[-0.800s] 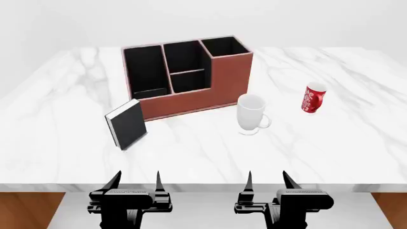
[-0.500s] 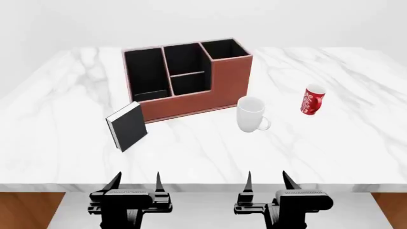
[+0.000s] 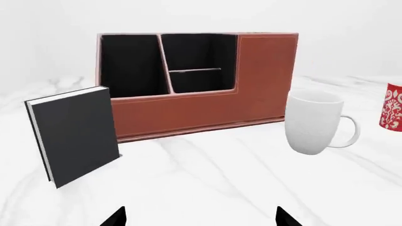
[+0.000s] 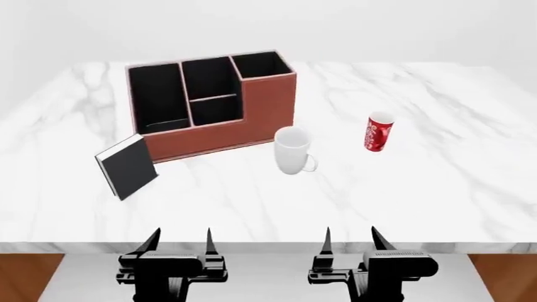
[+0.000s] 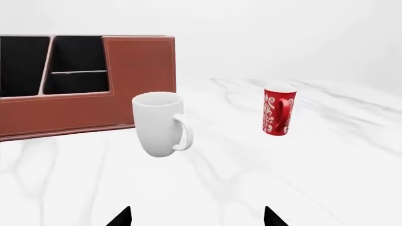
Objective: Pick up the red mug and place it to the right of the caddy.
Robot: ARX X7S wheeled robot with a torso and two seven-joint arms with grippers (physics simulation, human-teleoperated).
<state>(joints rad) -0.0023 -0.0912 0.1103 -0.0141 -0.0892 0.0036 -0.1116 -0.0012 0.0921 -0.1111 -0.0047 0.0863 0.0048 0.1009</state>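
1. Right end effector (image 4: pixel 351 242) and left end effector (image 4: pixel 178 242): both spread wide, empty, at the near bench (image 4: pixel 419 201) edge.
2. Red mug (image 4: pixel 378 131): upright, untouched, far right, beyond the white mug (image 4: pixel 291 150).
3. Caddy (image 4: pixel 210 104): far left. Approach, grasp and placement all remain.

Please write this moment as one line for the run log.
phase: before reach | left gripper: open, empty | right gripper: open, empty | red mug: upright, on table, untouched | white mug: between caddy and red mug
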